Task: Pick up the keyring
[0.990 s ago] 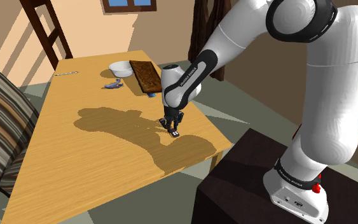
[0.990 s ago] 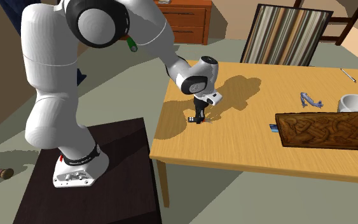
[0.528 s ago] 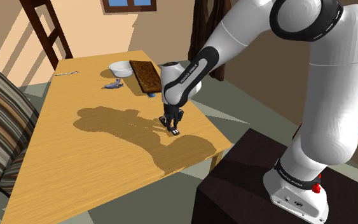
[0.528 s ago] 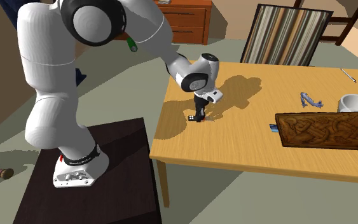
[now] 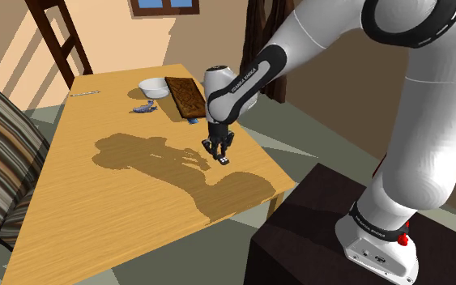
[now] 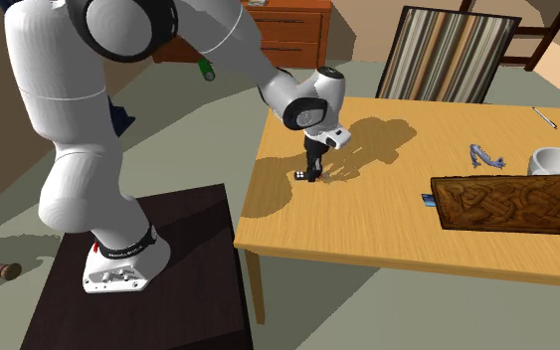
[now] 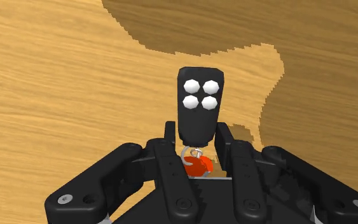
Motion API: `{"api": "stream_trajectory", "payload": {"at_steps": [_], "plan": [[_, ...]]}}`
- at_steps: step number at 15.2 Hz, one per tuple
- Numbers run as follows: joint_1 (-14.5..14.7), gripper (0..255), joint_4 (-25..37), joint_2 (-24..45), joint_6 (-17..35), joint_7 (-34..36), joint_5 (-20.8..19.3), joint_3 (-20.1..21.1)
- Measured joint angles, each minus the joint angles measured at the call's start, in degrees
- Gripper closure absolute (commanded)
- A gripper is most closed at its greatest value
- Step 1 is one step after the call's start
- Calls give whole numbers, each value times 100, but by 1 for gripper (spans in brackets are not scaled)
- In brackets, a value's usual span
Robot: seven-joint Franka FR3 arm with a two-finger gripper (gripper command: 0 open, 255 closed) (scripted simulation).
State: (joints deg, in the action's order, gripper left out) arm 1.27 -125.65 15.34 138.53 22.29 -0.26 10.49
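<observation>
Black two-finger gripper (image 7: pixel 198 137) pinches the black white-buttoned keyring fob (image 7: pixel 199 105) with silver ring and red tag at its ring end, near the 3 o'clock edge of the wooden table (image 5: pixel 96 202) in shoulder view; likely light, rigid, slick

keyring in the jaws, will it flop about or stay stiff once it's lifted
The keyring is mostly a black block with four white buttons, so it probably stays stiff and light. The small ring and red tag at its end look loosely linked and may swing. Its smooth flat sides could slip a little.
</observation>
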Motion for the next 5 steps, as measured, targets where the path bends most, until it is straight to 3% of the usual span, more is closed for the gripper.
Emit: {"api": "stream_trajectory", "payload": {"at_steps": [5], "plan": [[-23,255,78,-234,-310,-37,56,19]]}}
